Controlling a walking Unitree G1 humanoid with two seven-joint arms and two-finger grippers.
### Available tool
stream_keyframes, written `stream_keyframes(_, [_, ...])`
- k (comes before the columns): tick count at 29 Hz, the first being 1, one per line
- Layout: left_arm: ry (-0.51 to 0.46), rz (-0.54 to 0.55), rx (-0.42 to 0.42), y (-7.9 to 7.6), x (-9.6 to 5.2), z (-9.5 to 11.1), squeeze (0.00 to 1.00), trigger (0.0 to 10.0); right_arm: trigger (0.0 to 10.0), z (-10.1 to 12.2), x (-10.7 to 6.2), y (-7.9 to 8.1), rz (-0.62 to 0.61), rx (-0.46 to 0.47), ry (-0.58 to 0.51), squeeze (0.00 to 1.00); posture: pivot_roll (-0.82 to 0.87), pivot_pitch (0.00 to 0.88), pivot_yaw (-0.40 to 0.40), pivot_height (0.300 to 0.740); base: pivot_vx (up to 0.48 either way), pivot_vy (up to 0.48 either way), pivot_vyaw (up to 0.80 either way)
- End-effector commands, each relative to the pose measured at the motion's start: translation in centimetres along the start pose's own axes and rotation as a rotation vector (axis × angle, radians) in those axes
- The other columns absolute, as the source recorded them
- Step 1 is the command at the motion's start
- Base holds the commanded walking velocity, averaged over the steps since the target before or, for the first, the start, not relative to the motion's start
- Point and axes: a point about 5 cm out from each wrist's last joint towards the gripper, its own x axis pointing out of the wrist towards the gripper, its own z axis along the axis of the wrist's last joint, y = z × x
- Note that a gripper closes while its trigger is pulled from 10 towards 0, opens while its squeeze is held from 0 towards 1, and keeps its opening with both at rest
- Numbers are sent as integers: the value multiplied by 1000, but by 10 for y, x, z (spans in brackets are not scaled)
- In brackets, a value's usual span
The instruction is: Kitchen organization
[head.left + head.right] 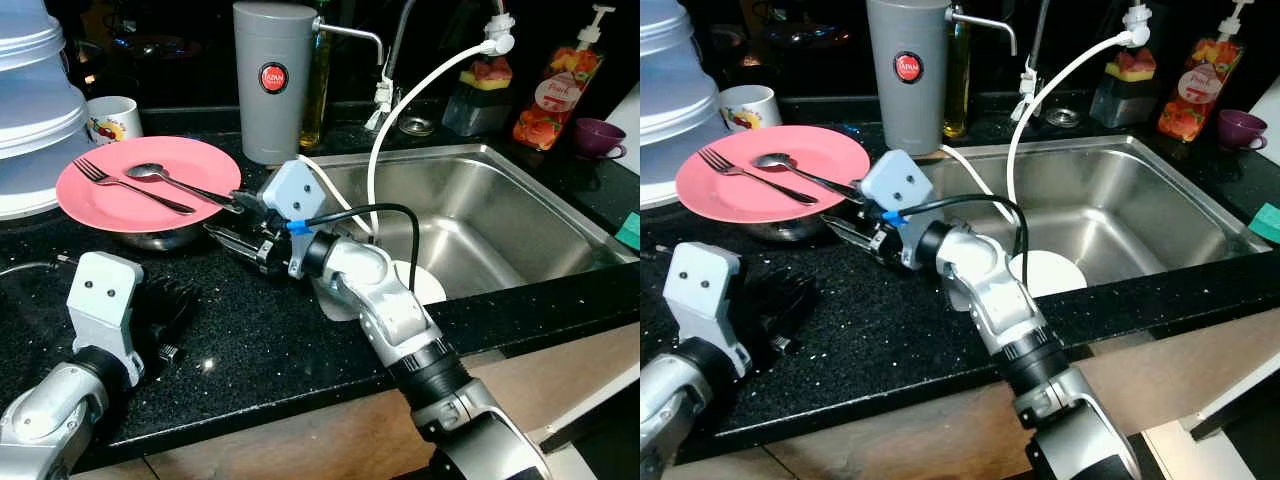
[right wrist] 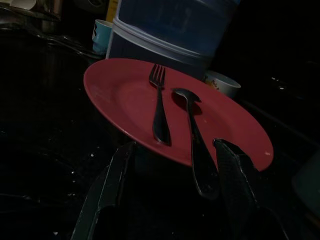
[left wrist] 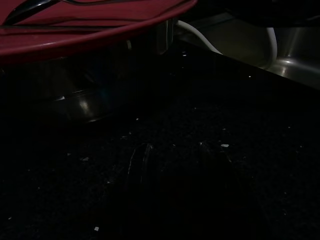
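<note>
A pink plate [image 1: 140,185], carrying a fork [image 1: 130,184] and spoon [image 1: 180,184], is sitting on a steel bowl on the black bench [image 1: 260,330]; the right end effector [image 1: 232,222], fingers spread, is reaching its rim.

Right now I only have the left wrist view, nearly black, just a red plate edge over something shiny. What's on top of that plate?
Observer: A fork and a spoon lie side by side on the pink plate.
Operator: Where's the right gripper?
Observer: The right gripper is at the plate's near rim, fingers open on either side of the spoon's overhanging handle.
Operator: And the shiny thing underneath?
Observer: A metal bowl; the plate rests on it.
</note>
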Motion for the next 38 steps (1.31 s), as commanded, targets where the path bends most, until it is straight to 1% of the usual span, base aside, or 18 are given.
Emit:
stream_keyframes(1, [65,-9,-13,-1,-2,-11,0,10000,10000,-1,4,4,21,-24,6,0,19,98,-67,740,0,0,0])
stream_keyframes(7, [64,-11,-17,-2,-2,-11,0,10000,10000,-2,8,3,6,-31,-3,0,17,99,-67,740,0,0,0])
stream_keyframes(15, [57,-10,-20,-3,-1,-11,0,10000,10000,-3,11,4,12,-91,-6,0,20,89,-75,740,0,0,0])
stream_keyframes(16, [56,-8,-20,-3,-1,-10,0,10000,4392,-4,11,4,11,-91,-6,0,20,89,-75,740,0,0,0])
stream_keyframes(18, [56,-7,-21,-2,-1,-10,0,10000,4392,-4,11,4,10,-90,-7,0,23,87,-78,740,0,0,0])
stream_keyframes(19, [56,-6,-21,-2,-1,-10,0,10000,2863,-4,11,4,9,-92,-6,0,23,87,-78,740,0,0,0])
stream_keyframes(20, [56,-6,-21,-2,-1,-10,0,10000,2863,-4,11,4,9,-92,-6,0,23,87,-78,740,0,0,0])
stream_keyframes(21, [55,-5,-21,-2,-1,-10,0,10000,2000,-5,11,4,11,-96,-5,0,23,87,-78,740,0,0,0])
stream_keyframes(22, [56,-4,-21,-2,-1,-10,0,10000,2431,-6,11,4,15,-107,0,0,23,82,-79,740,0,0,0])
stream_keyframes(23, [56,-4,-20,-2,-1,-11,0,10000,3843,-6,11,4,18,-116,3,0,23,82,-79,740,0,0,0])
stream_keyframes(24, [56,-3,-21,-2,-1,-11,0,10000,9569,-7,11,5,22,-126,7,0,23,79,-79,740,0,0,0])
stream_keyframes(26, [57,-3,-21,-2,-2,-11,0,10000,9569,-7,11,5,25,-132,9,0,23,78,-79,740,0,0,0])
stream_keyframes(27, [57,-3,-21,-2,-2,-11,0,10000,10000,-8,11,5,25,-138,9,0,23,78,-79,740,0,0,0])
stream_keyframes(38, [55,-5,-18,-2,-1,-11,0,10000,10000,-8,7,0,17,-180,9,0,24,77,-79,740,0,0,0])
